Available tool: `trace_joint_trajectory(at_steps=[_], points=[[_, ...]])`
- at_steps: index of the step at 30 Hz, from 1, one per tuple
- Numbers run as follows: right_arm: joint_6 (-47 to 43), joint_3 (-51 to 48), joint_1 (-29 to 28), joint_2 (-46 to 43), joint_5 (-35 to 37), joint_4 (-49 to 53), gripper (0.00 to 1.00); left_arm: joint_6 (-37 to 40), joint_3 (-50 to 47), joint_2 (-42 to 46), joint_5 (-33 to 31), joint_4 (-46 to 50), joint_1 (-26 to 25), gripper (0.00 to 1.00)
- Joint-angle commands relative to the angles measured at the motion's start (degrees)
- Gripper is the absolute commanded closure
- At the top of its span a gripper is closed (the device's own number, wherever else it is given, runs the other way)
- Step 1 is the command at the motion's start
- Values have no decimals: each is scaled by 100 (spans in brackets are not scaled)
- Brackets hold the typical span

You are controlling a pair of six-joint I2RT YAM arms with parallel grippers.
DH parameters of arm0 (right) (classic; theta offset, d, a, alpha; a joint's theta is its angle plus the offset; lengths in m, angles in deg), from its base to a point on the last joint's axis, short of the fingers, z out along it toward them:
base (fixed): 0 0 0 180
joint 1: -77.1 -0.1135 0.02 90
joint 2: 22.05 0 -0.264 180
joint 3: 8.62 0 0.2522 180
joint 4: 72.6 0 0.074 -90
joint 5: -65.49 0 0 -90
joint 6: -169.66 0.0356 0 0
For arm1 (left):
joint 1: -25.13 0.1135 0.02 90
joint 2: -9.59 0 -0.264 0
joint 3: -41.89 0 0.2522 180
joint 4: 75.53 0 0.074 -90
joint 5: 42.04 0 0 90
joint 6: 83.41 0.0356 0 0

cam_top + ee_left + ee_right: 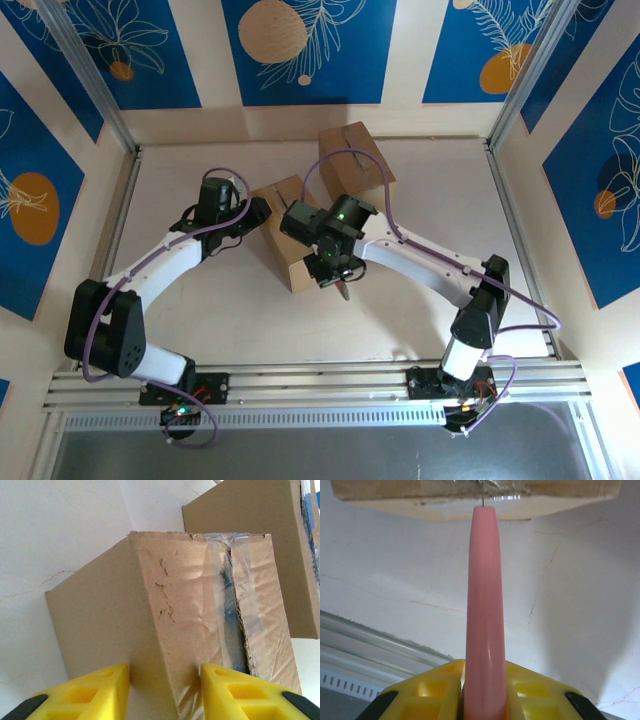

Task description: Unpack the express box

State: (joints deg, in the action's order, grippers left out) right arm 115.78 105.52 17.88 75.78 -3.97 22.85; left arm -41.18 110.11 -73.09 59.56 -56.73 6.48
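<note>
At the middle of the desk (200, 320) the express box (282, 240) lies at an angle, a plain brown carton with no print that can be read. A second box (360, 175) stands just behind it, toward the far wall.

The left hand (255, 212) is at the express box's left end. In the left wrist view its yellow fingers (75, 695) are pressed against the two faces on either side of one corner, pinching the box (115, 615). Clear tape (220, 595) runs up the creased face, and a slit (231, 605) along it shows something blue inside, too narrow to make out. The second box (240, 510) is cut off at the frame's right edge, where a blue and white patch is too cropped to read.

The right hand (338, 268) is at the near side of the box, closed on a pink tool (343, 290). From the right wrist the tool (484, 605) rises from between the fingers (435, 690), and a thin metal tip at its end meets the taped edge of the box (470, 490), most of which lies beyond the top of the frame.
</note>
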Motion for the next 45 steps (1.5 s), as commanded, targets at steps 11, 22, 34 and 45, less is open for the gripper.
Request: trace_joint_trajectory(at_steps=[11,22,34,45], points=[[458,-501,-29,-1250,206,537,100,141,202,56,169,298,57,46],[790,-1773,1071,-1842,615,-678,100,1581,2424,-149,-957,2690,434,54],[1367,-2160,1099,-691,347,-1791,100,2272,4405,-2879,-579,2600,802,66],[959,-1498,1394,83,132,-2100,100,1999,2574,-2112,-51,1748,714,67]])
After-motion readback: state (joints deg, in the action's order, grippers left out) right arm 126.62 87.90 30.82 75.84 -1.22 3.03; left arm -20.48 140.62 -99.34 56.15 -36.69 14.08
